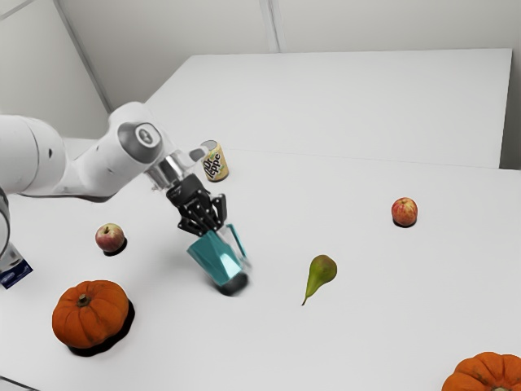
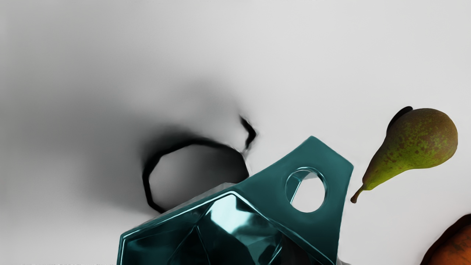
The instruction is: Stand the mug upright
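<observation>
Clearly, the pincer (image 1: 213, 229) is grasping the teal mug (image 1: 213, 256) near its rim, just left of the centre of the frame in the exterior view; the mug leans, neither upright nor flat on its side, with its mouth toward the pincer and its base toward the lower right; its handle (image 1: 237, 243) is on the side toward the pear (image 1: 321, 272); whether the base touches the surface (image 1: 366, 326) I cannot tell.

The wrist view adds the faceted inside of the mug, the round hole through its handle and the dark ring of shadow beside it; it also shows the pear, well apart from the handle, and part of an orange pumpkin.

The exterior view adds a can (image 1: 215, 161) behind the pincer, left of centre in the upper half of the frame; a blue and white carton (image 1: 13, 268) at the left edge; an apple (image 1: 110, 237) at the left and another apple (image 1: 404, 211) at the right; a pumpkin (image 1: 88, 314) in the lower left and another pumpkin (image 1: 487, 376) in the lower right corner, partly cut off.

Counted there: one mug; one pear; one can; one carton; two apples; two pumpkins.
</observation>
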Robot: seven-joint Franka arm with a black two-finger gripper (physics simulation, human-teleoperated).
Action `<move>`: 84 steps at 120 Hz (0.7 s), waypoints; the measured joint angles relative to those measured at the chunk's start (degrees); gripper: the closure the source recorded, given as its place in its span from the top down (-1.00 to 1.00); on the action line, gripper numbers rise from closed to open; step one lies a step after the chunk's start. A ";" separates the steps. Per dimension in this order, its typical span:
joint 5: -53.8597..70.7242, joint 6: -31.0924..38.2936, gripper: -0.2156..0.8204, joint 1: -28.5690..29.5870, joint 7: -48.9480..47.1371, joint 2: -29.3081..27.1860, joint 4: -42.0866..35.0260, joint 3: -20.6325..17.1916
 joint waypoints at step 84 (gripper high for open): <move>35.72 16.29 -0.93 -3.75 -4.14 -2.62 -0.10 -2.66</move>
